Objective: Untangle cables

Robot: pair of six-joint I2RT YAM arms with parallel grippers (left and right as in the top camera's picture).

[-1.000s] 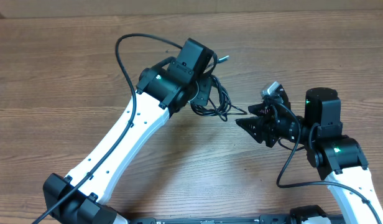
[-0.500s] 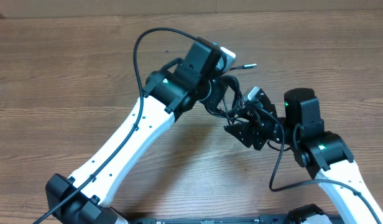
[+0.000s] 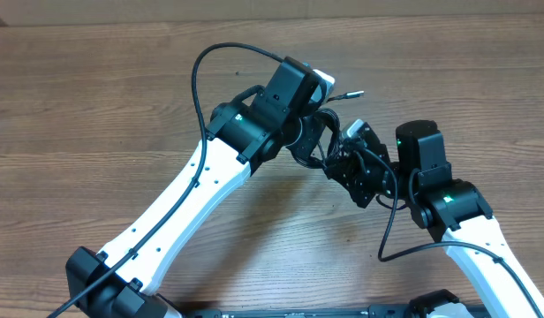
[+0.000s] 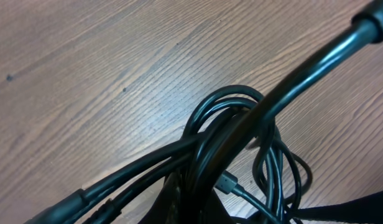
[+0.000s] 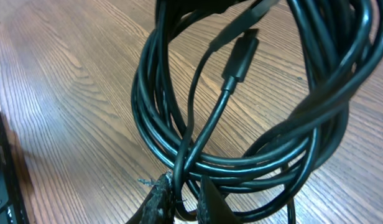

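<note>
Nearest me, I see the right gripper (image 5: 182,200) clenched on a strand at the bottom of the cables (image 5: 147,106). They form a black coil of several loops hanging above the wooden table (image 3: 95,106), near its middle. Just beyond and to the left, my left gripper (image 3: 309,124) is clamped on the top of the coil. Farthest off, one plug (image 3: 350,93) sticks out to the right.

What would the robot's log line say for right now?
left gripper: shut on cables | right gripper: shut on one strand | cables: tangled loops between both grippers
</note>
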